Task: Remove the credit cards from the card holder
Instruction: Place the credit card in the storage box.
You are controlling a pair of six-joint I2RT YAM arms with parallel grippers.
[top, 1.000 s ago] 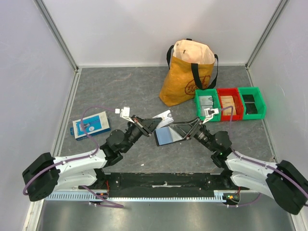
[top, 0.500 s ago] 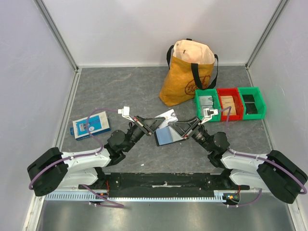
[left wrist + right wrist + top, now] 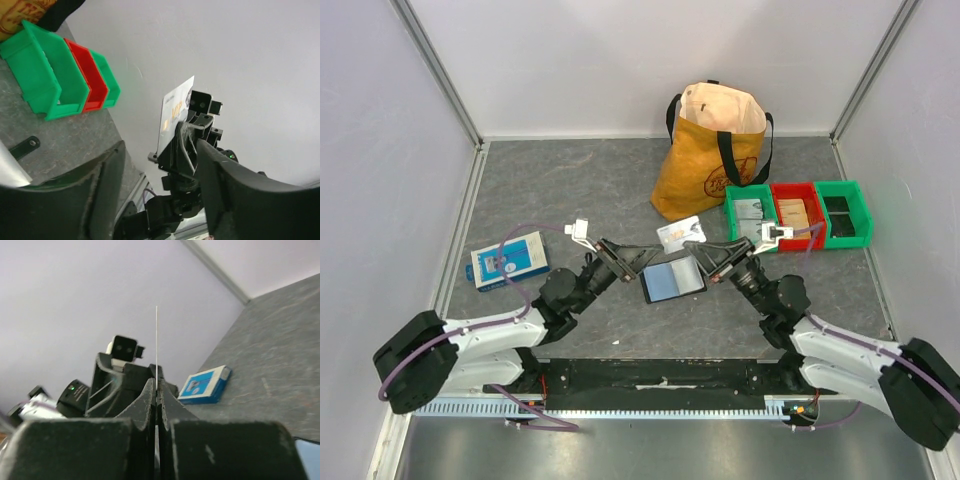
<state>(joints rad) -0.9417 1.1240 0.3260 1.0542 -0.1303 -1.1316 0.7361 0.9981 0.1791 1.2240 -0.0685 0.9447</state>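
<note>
Left gripper [image 3: 638, 262]: jaws wide apart, nothing between them in its wrist view. It sits well above the table [image 3: 570, 180].

Right gripper [image 3: 705, 252]: jaws pressed together on the lower edge of a white credit card [image 3: 175, 114] with orange print. The card stands nearly upright, lifted clear and free of the holder. It reads as a thin line in the right wrist view.

Card holder [image 3: 672, 280]: between the two grippers, below the left fingertips, with a black border and pale blue-grey face up. It lies flat on the table. The pale face is likely another card inside.

Blue-and-white box [image 3: 510, 258]: well to the left. Green and red bins [image 3: 798, 214] and the yellow bag [image 3: 712, 150] stand beyond.

Step in hand, as judged: one card out and ready to set aside.
- Keep the pinch firm, since only an edge is held and the card could pivot.
- Carry it sideways away from the left fingers, lower it until it lies flat on bare table, then release.
- Before the next pull, have the left gripper pin the holder by its black edge, not the card face, or the holder may slide with the card.
</note>
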